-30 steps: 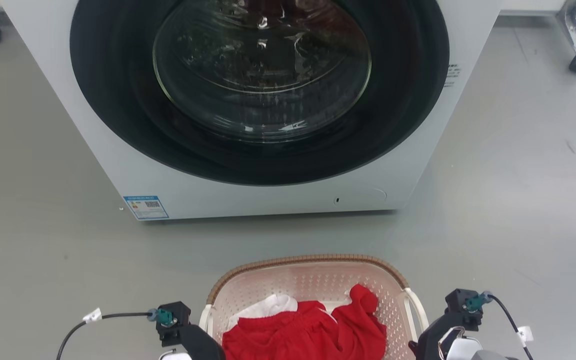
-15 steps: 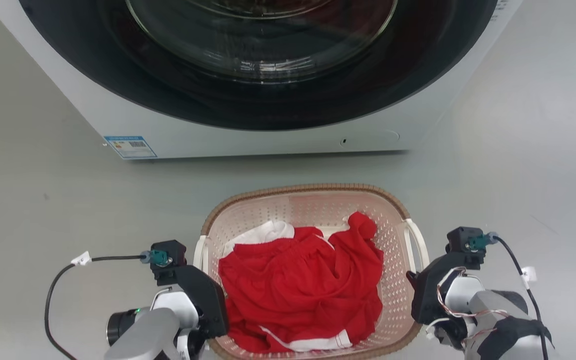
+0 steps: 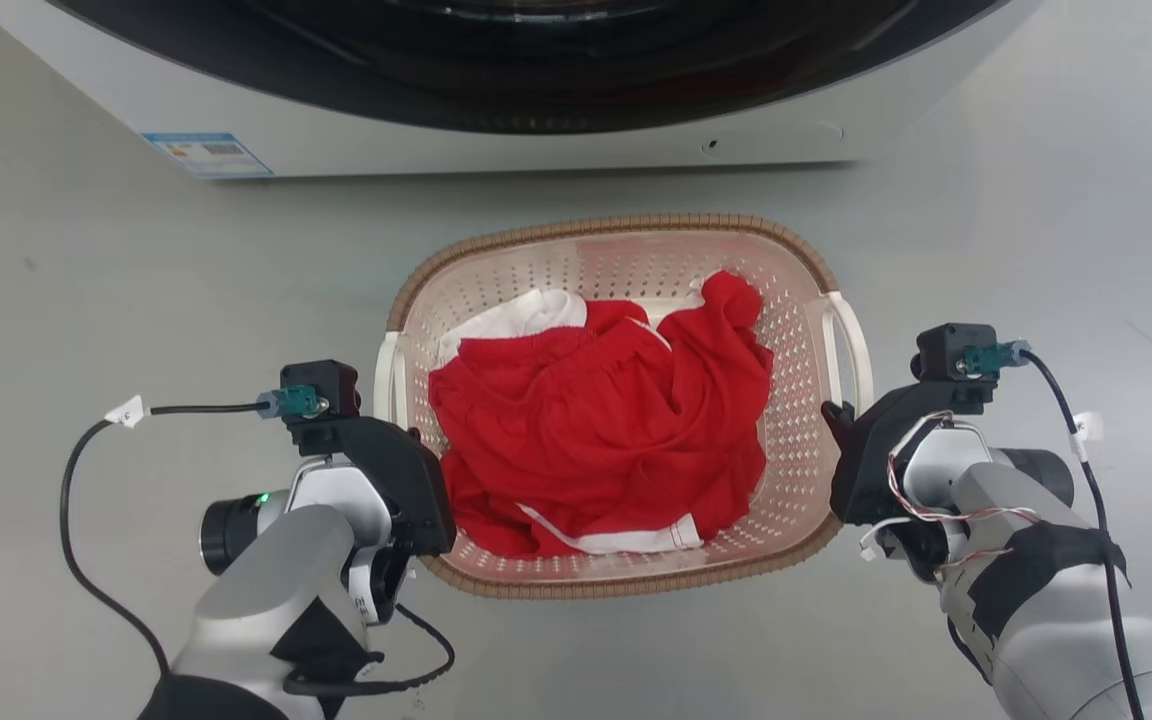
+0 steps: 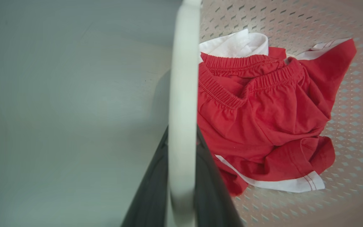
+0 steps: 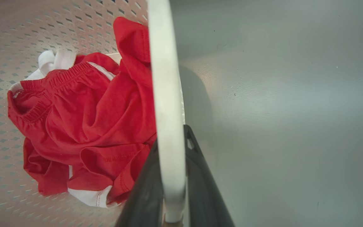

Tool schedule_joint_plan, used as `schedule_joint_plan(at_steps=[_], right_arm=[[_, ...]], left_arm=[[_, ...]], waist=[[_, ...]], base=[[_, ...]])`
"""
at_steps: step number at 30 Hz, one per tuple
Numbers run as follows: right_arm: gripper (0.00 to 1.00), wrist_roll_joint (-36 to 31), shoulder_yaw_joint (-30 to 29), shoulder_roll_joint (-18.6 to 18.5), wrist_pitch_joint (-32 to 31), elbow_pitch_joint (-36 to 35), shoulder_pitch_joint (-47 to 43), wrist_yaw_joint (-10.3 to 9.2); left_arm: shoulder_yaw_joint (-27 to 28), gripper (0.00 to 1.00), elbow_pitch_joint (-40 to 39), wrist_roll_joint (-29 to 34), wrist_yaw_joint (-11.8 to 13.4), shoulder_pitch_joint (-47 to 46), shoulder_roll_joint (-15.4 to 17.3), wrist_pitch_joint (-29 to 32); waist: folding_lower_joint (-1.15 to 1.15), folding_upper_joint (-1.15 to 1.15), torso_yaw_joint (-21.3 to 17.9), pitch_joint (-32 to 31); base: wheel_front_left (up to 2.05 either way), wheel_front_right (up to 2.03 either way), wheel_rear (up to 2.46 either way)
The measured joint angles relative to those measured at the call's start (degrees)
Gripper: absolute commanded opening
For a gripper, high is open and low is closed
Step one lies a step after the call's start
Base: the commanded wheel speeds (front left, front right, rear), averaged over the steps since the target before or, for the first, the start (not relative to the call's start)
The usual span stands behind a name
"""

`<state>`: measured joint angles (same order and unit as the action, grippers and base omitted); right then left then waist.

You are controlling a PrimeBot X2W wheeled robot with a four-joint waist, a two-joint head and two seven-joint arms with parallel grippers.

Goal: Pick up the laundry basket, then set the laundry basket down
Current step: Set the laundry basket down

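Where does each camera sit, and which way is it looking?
Head view: on the head, looking down at the laundry basket above the floor by the washing machine; both arms show: left gripper, right gripper.
Left wrist view: on the left wrist, looking along its fingers gripping the left handle.
Right wrist view: on the right wrist, looking along its fingers gripping the right handle.
Shared: both wrist views see the red clothes.

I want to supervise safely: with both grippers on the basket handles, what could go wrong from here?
1. The left gripper and right gripper each pinch only a thin white handle of the laundry basket; one might slip out.
2. Uneven arm motion may tilt it, and the loose red clothes could slide.
3. The washing machine stands close beyond the far rim; a forward swing might hit it.
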<state>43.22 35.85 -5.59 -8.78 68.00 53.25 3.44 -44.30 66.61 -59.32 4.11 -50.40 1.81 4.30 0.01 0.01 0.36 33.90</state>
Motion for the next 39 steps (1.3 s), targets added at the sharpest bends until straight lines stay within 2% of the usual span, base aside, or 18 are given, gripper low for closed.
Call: schedule_joint_plan(at_steps=[21, 35, 36, 37, 38, 39], right_arm=[[0.0, -1.2, -0.2, -0.8, 5.9, -0.2, 7.9, -0.15], [0.0, -1.9, 0.1, -0.9, 8.9, 1.1, 8.8, 0.18], [0.95, -1.9, 0.1, -0.9, 8.9, 1.2, 8.8, 0.19], [1.0, -1.9, 0.1, -0.7, 8.9, 1.6, 8.9, 0.16], [1.0, -1.9, 0.1, -0.8, 8.9, 2.0, 8.9, 0.16], [1.0, -1.9, 0.1, -0.8, 8.9, 2.2, 8.9, 0.16]], left_arm=[[0.6, 0.0, 1.5, 2.3, -0.7, -9.1, 0.0, -6.5], [0.5, 0.0, 3.0, 2.4, -2.0, -9.6, -0.4, -9.1], [0.5, 0.0, 3.1, 2.4, -2.1, -9.6, -0.5, -9.3], [0.5, 0.26, 3.3, 2.4, -2.1, -9.6, -0.5, -9.5], [0.5, 1.0, 3.5, 2.4, -2.1, -9.6, -0.2, -9.5], [0.5, 1.0, 3.6, 2.4, -2.1, -9.6, -0.1, -9.5]], waist=[[0.0, 0.0, 0.1, 14.6], [-0.02, -0.02, 0.7, 16.7], [-0.02, -0.02, 0.8, 16.7], [-0.02, -0.01, 0.8, 16.7], [-0.01, -0.01, 0.8, 16.6], [-0.01, -0.01, 0.8, 16.6]], base=[[0.0, 0.0, 0.0], [0.0, 0.0, 0.0], [0.0, 0.0, 0.0], [0.0, 0.0, 0.0], [0.0, 0.0, 0.0], [0.0, 0.0, 0.0]])
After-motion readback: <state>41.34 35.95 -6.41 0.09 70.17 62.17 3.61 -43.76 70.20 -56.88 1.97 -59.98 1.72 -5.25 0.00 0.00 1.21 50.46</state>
